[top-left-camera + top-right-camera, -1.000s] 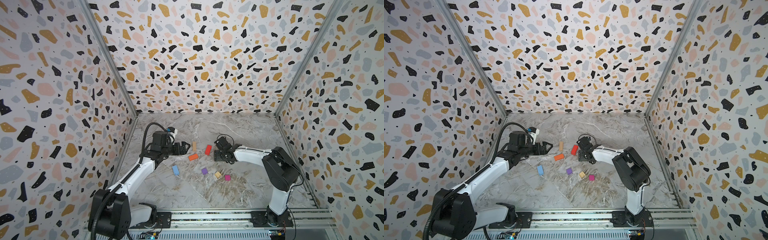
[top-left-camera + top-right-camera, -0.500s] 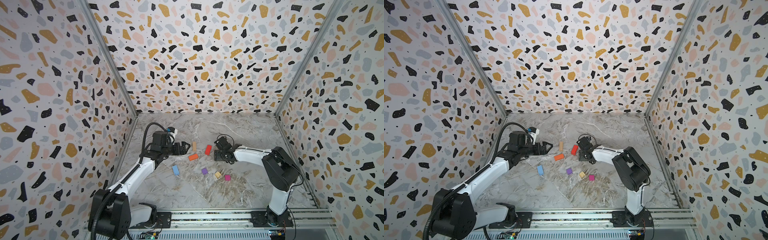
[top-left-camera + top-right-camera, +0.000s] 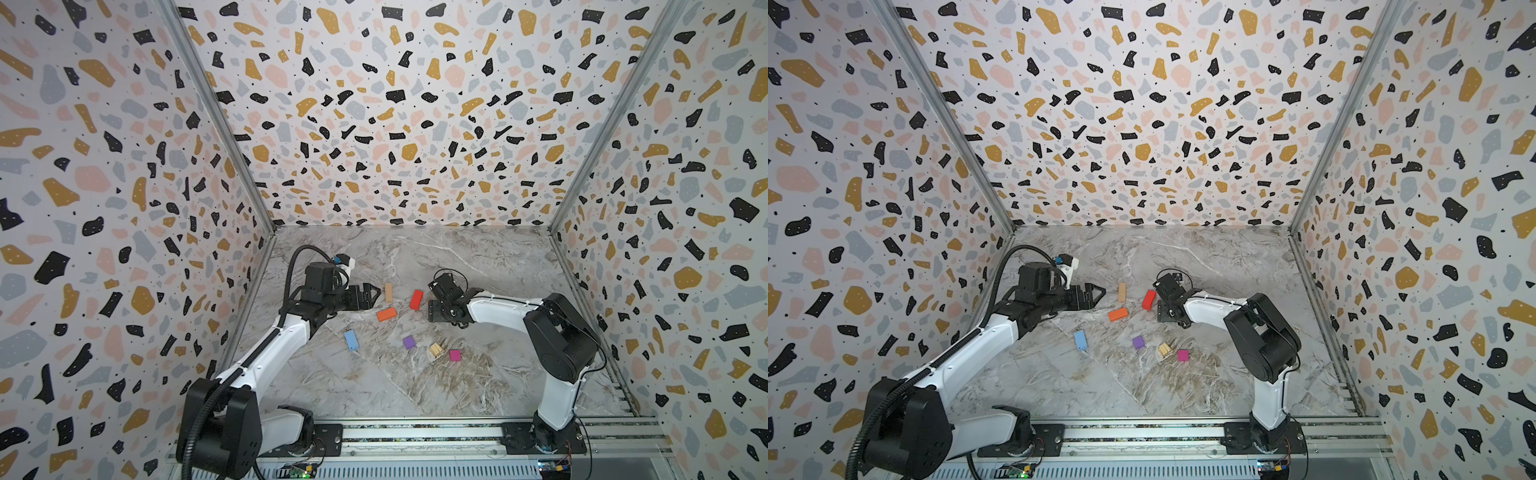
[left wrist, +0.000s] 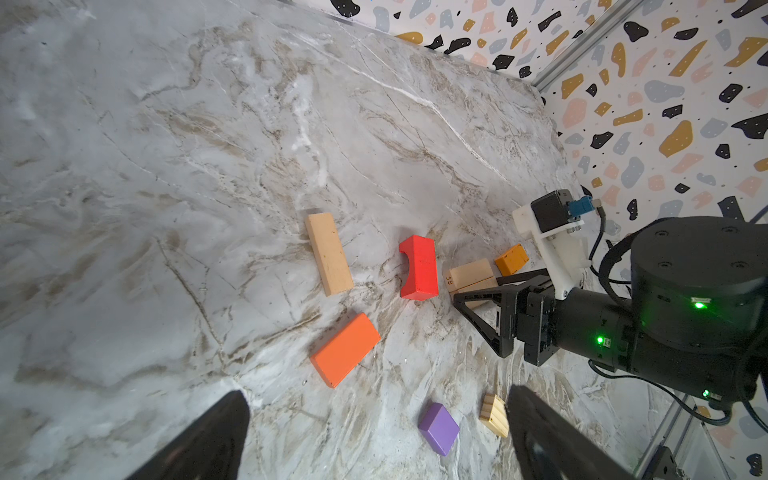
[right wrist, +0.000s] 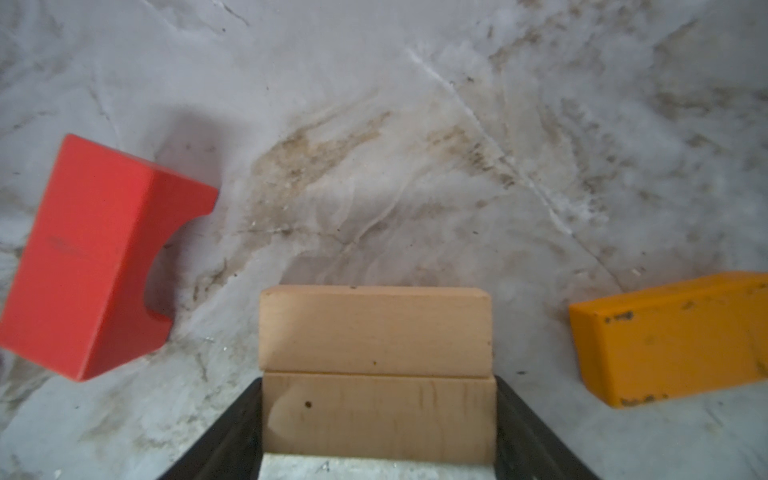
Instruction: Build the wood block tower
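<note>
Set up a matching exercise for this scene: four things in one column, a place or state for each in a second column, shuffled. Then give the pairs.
Column one:
1. red block
2. magenta cube
3. left tool
4. right tool

Column two:
A. closed on a tan block
B. beside the ridged tan cube, to its right in both top views
C. has a curved notch in one side
D. open, holding nothing

Pairs: 1-C, 2-B, 3-D, 4-A
</note>
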